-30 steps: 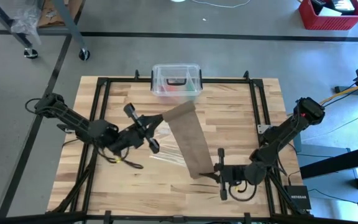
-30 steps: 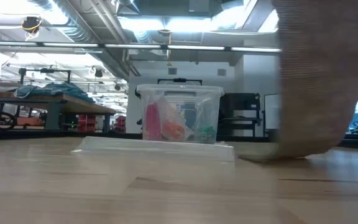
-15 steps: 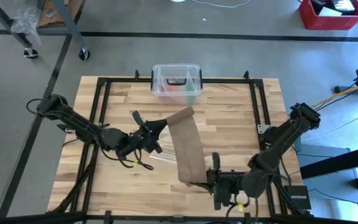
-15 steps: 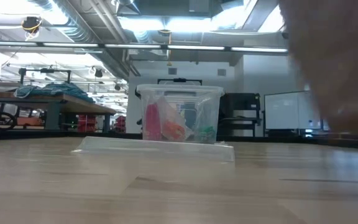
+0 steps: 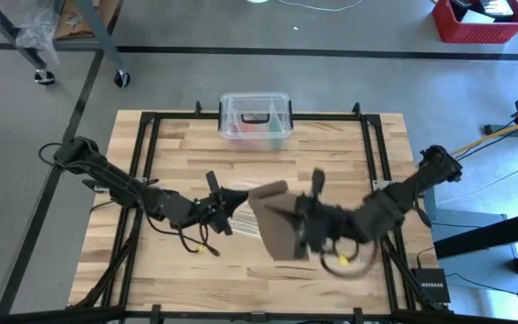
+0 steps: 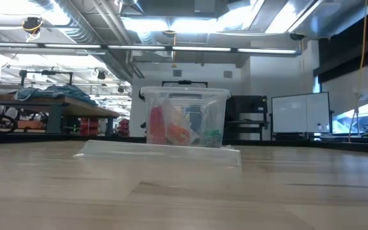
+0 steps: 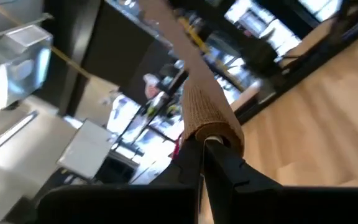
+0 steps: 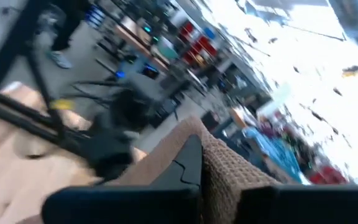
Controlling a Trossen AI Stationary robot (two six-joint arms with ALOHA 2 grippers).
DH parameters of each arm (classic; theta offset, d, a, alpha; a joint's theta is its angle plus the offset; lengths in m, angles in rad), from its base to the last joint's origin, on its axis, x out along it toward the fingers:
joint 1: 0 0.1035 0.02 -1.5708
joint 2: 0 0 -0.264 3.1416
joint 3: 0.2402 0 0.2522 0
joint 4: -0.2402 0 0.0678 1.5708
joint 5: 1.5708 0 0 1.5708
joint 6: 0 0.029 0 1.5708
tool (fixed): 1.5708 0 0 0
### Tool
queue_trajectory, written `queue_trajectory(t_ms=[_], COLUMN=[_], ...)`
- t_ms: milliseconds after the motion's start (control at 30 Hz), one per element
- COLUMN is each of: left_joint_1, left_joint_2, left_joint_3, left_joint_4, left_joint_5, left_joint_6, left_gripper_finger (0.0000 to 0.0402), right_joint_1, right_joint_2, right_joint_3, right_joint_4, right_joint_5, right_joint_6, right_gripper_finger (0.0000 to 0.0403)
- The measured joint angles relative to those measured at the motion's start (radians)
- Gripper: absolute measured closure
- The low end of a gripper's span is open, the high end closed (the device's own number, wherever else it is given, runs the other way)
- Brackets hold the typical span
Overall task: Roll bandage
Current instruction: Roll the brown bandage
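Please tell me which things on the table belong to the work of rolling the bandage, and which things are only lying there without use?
Part of the job:
- the bandage, held up between both arms
- left gripper, shut on one end
- right gripper, shut on the other end

Just lying about:
- clear plastic box at the table's far edge
- clear plastic bag, flat beside the bandage

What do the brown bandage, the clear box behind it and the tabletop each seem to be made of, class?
The bandage: soft woven fabric, matte; a fine ribbed weave shows where it drapes over the right gripper fingers.
The box: clear, glossy plastic; coloured contents show through its walls.
The tabletop: light wood, likely joined strips with a smooth finish; plank seams and grain are visible.
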State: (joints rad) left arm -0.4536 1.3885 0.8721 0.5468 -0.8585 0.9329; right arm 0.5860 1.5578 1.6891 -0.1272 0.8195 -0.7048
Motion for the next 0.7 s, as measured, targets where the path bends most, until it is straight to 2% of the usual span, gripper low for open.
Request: queue_trajectory(t_ms=[67,200,400,533,600,700], left_joint_1=[-0.009,-0.015,-0.018,-0.019,-0.019,-0.020], left_joint_2=[0.003,0.011,0.042,0.048,0.045,0.044], left_joint_3=[0.000,0.000,0.000,0.000,0.000,0.000], left_joint_4=[-0.022,-0.043,-0.041,-0.045,-0.043,-0.042], left_joint_5=[0.017,0.028,0.052,0.052,0.052,0.052], left_joint_6=[-0.020,-0.104,-0.121,-0.111,-0.114,-0.116], left_gripper_finger=[0.0401,0.0402,0.0402,0.0401,0.0402,0.0402], right_joint_1=[-0.061,-0.206,-0.427,-0.543,-0.591,-0.656], right_joint_2=[-0.005,-0.031,-0.028,-0.005,-0.001,0.024], right_joint_3=[0.027,0.039,0.040,0.039,0.039,0.039], right_joint_4=[-0.024,-0.033,-0.068,-0.113,-0.181,-0.254], right_joint_5=[-0.018,-0.147,-0.293,-0.329,-0.378,-0.458], right_joint_6=[0.039,0.159,0.391,0.502,0.556,0.698], right_gripper_finger=[0.0396,0.0396,0.0396,0.0392,0.0377,0.0333])
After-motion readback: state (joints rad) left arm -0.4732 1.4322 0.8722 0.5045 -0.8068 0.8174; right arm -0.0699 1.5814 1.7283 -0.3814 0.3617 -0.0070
